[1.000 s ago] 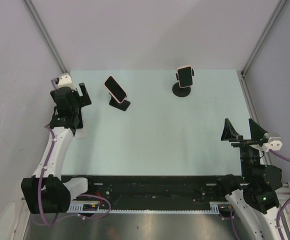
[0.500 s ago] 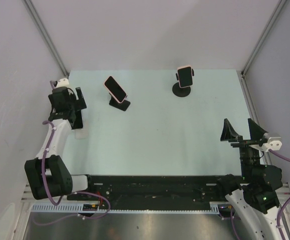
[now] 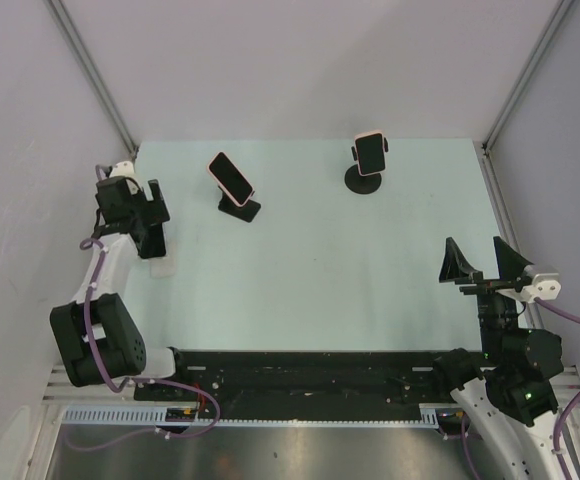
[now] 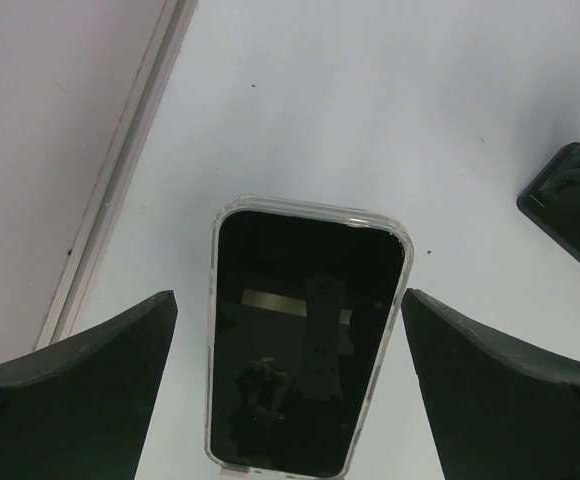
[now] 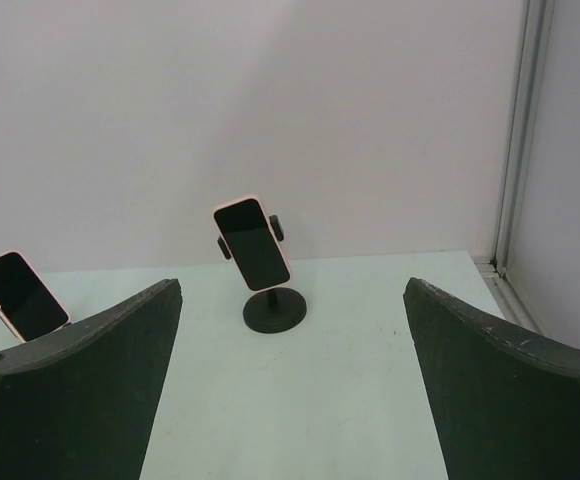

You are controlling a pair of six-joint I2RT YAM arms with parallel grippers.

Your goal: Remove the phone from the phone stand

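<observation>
Overhead on whole table (image 3: 320, 270); left wrist close, downward; right wrist low, level; round stand (image 5: 275, 313) shared.

No text, brand or number can be read anywhere. The phone (image 4: 308, 340) screen is seen dark and unmarked.

light: bright, even | shadows: soft | focus: sharp | glare: mild

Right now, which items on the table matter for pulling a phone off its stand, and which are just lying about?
In the job: tilted phone on the wedge stand; clamped phone on the round-base stand.
Also in the job: phone in a clear case, propped on a pale stand below the open left pincer.
</observation>
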